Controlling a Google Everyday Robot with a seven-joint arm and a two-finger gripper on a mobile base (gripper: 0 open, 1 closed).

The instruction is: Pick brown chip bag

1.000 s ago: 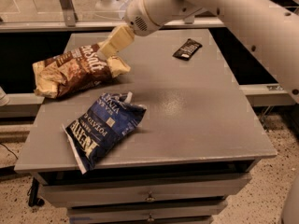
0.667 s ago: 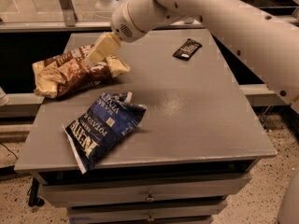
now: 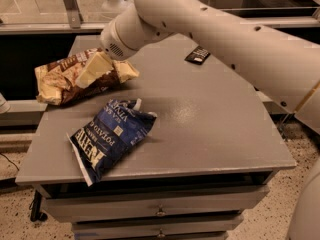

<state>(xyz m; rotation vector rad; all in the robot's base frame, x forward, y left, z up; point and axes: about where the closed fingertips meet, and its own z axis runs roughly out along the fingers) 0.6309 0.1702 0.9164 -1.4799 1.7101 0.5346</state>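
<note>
The brown chip bag (image 3: 57, 81) lies crinkled at the far left edge of the grey table (image 3: 210, 124), dark brown with cream-yellow ends. My gripper (image 3: 92, 69) comes down from the large white arm and rests over the middle of the bag, hiding part of its lettering. I cannot tell whether it is touching the bag, but it is not holding it.
A dark blue chip bag (image 3: 110, 136) lies at the front left of the table, just below the brown bag. A small flat black packet (image 3: 198, 55) lies at the back right. The table has drawers (image 3: 160, 211) under its front edge. The white arm spans the upper right.
The arm has swung left and lower. My gripper has moved from the brown bag's right end to over its middle. The bags have not moved.
</note>
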